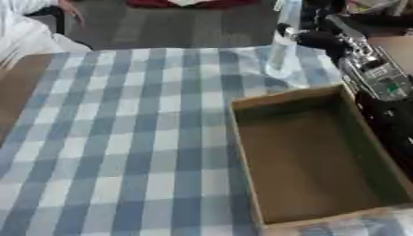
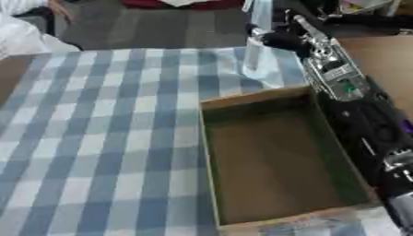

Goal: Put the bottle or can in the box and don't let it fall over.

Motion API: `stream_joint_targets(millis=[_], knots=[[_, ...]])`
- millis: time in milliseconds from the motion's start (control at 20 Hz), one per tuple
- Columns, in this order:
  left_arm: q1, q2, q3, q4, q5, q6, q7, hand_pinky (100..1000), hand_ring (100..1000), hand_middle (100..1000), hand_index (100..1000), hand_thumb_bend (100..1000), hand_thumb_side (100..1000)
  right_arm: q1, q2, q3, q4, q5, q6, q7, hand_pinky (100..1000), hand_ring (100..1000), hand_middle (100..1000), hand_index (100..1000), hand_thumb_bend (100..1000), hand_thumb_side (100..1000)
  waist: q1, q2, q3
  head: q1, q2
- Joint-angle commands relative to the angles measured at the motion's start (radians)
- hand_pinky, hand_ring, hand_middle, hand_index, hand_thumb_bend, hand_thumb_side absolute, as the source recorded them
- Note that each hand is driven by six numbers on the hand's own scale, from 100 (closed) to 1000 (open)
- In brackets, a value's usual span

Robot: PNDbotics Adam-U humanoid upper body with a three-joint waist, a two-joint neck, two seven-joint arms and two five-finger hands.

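Note:
A clear plastic bottle [image 1: 283, 50] stands upright at the far right of the table, just beyond the box's far wall. My right hand [image 1: 316, 39] reaches in from the upper right and is shut on the bottle's upper part, with dark fingers wrapped around it. Whether the bottle's base touches the cloth I cannot tell. The open cardboard box [image 1: 282, 98] lies at the near right with nothing in it. My right forearm [image 2: 339, 76] runs along the box's right side. My left hand does not show in either view.
A blue and white checked cloth [image 1: 121, 138] covers the table. Bare brown tabletop [image 1: 14, 92] shows at the left edge. The table's far edge runs just behind the bottle, with dark floor beyond it.

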Motion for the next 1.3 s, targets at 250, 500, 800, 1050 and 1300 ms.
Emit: stream_joint_targets(millis=[250,500,800,1050,1300], knots=[[-0.013,0.019,0.013,-0.012,-0.002,-0.003,-0.006,1000,839,798,808,476,545,-0.040,-0.034,-0.016,0.011,0.015,0.000,-0.031,991,978,941,986,382,279,-0.005,-0.004,0.010,-0.015,-0.046],[-0.018,0.020,0.013,-0.014,-0.003,-0.005,-0.009,1000,840,798,806,473,548,-0.054,-0.042,-0.022,0.028,0.021,-0.004,-0.051,991,979,942,986,381,280,-0.008,0.009,0.018,-0.026,-0.069],[-0.025,0.020,0.014,-0.016,-0.004,-0.006,-0.011,1000,840,798,804,468,551,-0.066,-0.043,-0.024,0.037,0.013,-0.008,-0.058,990,976,936,980,378,283,-0.010,0.027,0.029,-0.035,-0.087],[-0.027,0.018,0.016,-0.016,-0.005,-0.007,-0.012,1000,840,798,803,464,554,-0.074,-0.045,-0.027,0.037,-0.006,-0.009,-0.064,991,977,935,980,377,286,-0.011,0.040,0.037,-0.042,-0.099],[-0.031,0.018,0.017,-0.017,-0.005,-0.008,-0.013,1000,841,798,801,459,557,-0.080,-0.046,-0.026,0.034,-0.021,-0.009,-0.066,992,979,927,977,376,287,-0.012,0.052,0.041,-0.049,-0.110]])
